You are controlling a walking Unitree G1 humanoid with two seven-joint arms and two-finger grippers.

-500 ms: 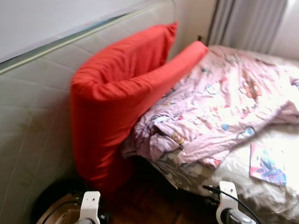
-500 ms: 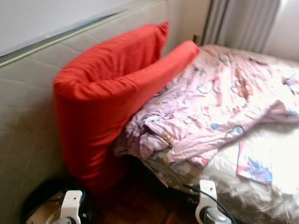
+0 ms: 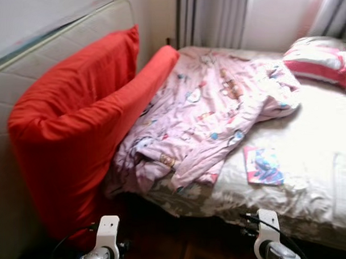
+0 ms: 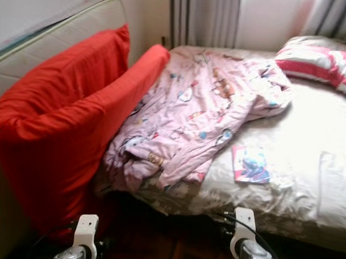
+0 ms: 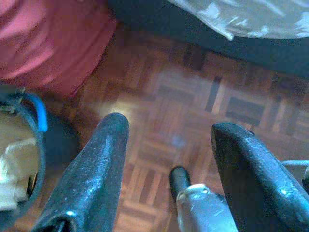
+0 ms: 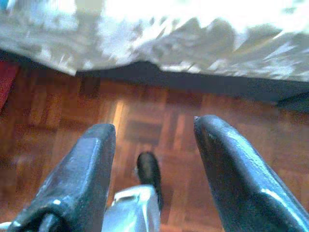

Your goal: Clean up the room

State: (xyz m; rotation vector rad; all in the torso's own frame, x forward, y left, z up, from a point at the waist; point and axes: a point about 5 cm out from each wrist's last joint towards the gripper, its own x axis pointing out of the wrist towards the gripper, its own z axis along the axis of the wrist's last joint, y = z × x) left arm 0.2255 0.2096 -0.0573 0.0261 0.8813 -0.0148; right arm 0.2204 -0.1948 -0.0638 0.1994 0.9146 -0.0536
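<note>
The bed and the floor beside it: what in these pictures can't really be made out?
- Small colourful booklet on the bed, head views: print too small and blurred to read.
- Striped pillow, left eye view: cut off by the right edge.
- Dark bin, left wrist view: cut off by the edge, contents blurred.
- Under the bed, right wrist view: in shadow below the hanging sheet.
- Pink quilt: hides the mattress beneath.

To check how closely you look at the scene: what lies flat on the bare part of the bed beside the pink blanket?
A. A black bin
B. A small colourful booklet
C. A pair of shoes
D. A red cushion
B: the small colourful booklet lies flat on the bed, just right of the pink blanket.
</note>
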